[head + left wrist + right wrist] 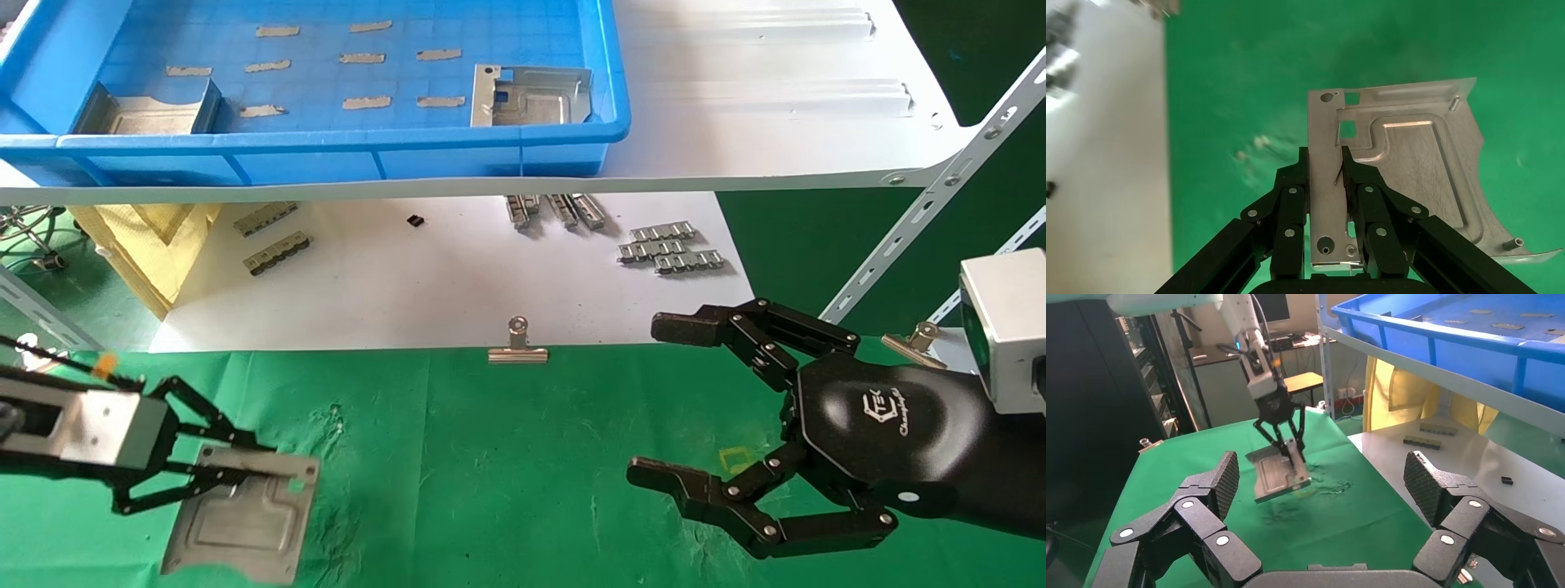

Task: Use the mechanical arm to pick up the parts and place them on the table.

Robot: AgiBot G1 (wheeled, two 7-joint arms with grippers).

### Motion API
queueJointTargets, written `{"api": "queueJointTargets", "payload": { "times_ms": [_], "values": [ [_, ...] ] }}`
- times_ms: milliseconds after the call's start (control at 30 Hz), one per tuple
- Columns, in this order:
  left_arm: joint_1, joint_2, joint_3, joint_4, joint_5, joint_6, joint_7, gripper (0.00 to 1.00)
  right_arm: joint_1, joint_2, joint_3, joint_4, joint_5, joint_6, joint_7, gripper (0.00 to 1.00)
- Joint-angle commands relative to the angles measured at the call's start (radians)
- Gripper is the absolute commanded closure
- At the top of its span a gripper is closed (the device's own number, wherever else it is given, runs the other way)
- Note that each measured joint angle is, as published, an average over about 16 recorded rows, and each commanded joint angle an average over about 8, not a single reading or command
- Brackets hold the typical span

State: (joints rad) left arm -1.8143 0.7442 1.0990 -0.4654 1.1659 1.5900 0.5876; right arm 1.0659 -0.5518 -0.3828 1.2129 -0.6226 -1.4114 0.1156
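My left gripper (239, 462) is shut on one edge of a silver stamped part (237, 523) at the near left. It holds the part tilted, just above the green table cloth (490, 457). The left wrist view shows both fingers (1291, 202) clamped on the part's flange (1413, 159). The right wrist view shows the same part (1275, 474) hanging over its shadow. Two more parts lie in the blue bin (327, 151) on the shelf, one at its right (531, 96) and one at its left (147, 110). My right gripper (666, 400) is open and empty at the near right, over the cloth.
A white shelf (776, 155) carries the bin, with slanted metal struts (923, 212) at the right. Below it a white board (449, 278) holds grey link strips (670, 245) and a silver binder clip (517, 343) at its front edge. A yellow bag (139, 245) stands at the left.
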Motion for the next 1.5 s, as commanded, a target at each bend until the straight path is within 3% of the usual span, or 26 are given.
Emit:
{"api": "queueJointTargets", "payload": {
  "times_ms": [33,167,667,1100,1500],
  "values": [
    [0.005,0.009,0.036,0.018,0.016,-0.002,0.033,0.48,0.000,0.000,0.000,0.000,0.000,0.000,0.000,0.00],
    [0.018,0.028,0.051,0.082,-0.012,-0.007,0.062,0.00,0.000,0.000,0.000,0.000,0.000,0.000,0.000,0.00],
    [0.026,0.084,0.024,0.273,-0.121,-0.006,0.089,0.00,0.000,0.000,0.000,0.000,0.000,0.000,0.000,0.00],
    [0.160,-0.003,-0.059,0.108,-0.471,0.017,-0.186,0.00,0.000,0.000,0.000,0.000,0.000,0.000,0.000,0.00],
    [0.183,-0.009,-0.088,0.072,-0.475,0.013,-0.205,0.00,0.000,0.000,0.000,0.000,0.000,0.000,0.000,0.00]
  ]
}}
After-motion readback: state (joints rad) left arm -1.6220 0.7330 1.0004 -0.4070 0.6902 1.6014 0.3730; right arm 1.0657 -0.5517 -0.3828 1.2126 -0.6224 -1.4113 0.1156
